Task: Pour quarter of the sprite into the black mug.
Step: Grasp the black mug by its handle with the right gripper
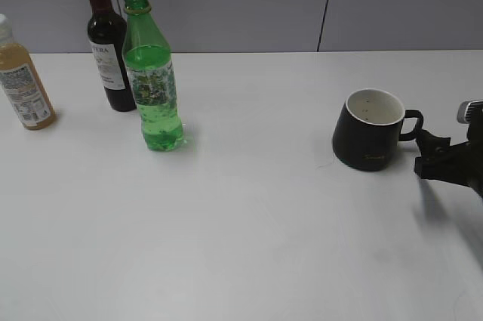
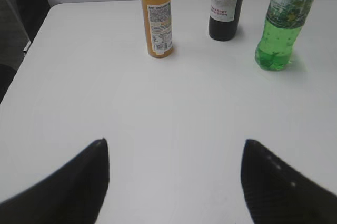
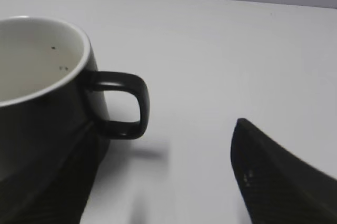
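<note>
Three bottles stand far ahead of the wide-open, empty left gripper [image 2: 174,182]: sprite [image 1: 151,79], wine bottle [image 1: 106,41], juice bottle [image 1: 23,83]. One black mug [image 1: 370,131] sits beside the open, empty right gripper [image 3: 158,182], its handle between the fingers.

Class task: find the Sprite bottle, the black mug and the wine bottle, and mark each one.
Sprite bottle [image 1: 153,87], exterior view, on its patterned label.
Black mug [image 1: 364,145], exterior view, on its outer wall.
Wine bottle [image 1: 109,57], exterior view, on its white label.
</note>
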### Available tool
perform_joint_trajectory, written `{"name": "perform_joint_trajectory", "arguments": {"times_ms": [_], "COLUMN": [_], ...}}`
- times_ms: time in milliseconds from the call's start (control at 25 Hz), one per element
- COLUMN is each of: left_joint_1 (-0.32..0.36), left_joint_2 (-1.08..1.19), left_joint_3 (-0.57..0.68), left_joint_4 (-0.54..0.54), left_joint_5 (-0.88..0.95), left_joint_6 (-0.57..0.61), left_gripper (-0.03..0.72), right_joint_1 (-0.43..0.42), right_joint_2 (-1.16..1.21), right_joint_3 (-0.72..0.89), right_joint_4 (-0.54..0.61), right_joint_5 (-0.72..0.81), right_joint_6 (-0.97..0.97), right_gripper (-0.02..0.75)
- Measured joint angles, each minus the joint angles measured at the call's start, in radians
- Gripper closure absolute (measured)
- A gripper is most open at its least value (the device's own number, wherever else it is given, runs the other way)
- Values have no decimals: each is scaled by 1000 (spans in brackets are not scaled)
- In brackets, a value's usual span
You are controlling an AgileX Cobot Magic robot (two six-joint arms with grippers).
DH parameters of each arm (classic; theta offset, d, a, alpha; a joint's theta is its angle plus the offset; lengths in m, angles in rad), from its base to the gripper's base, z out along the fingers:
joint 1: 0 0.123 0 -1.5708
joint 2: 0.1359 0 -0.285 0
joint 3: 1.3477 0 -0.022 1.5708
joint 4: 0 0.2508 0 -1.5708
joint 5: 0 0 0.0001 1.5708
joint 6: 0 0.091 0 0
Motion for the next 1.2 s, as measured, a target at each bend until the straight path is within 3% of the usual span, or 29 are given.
{"name": "perform_joint_trajectory", "arguments": {"times_ms": [440, 1200], "left_joint_1": [0, 0], "left_joint_2": [0, 0], "left_joint_3": [0, 0], "left_joint_4": [0, 0], "left_joint_5": [0, 0], "left_joint_6": [0, 0], "left_gripper": [99, 99], "right_joint_1": [0, 0], "right_joint_2": [117, 124], "right_joint_3": [0, -58], "right_joint_4": [0, -26], "right_joint_5": [-18, -20], "right_joint_6": [37, 73], "right_gripper": [145, 146]}}
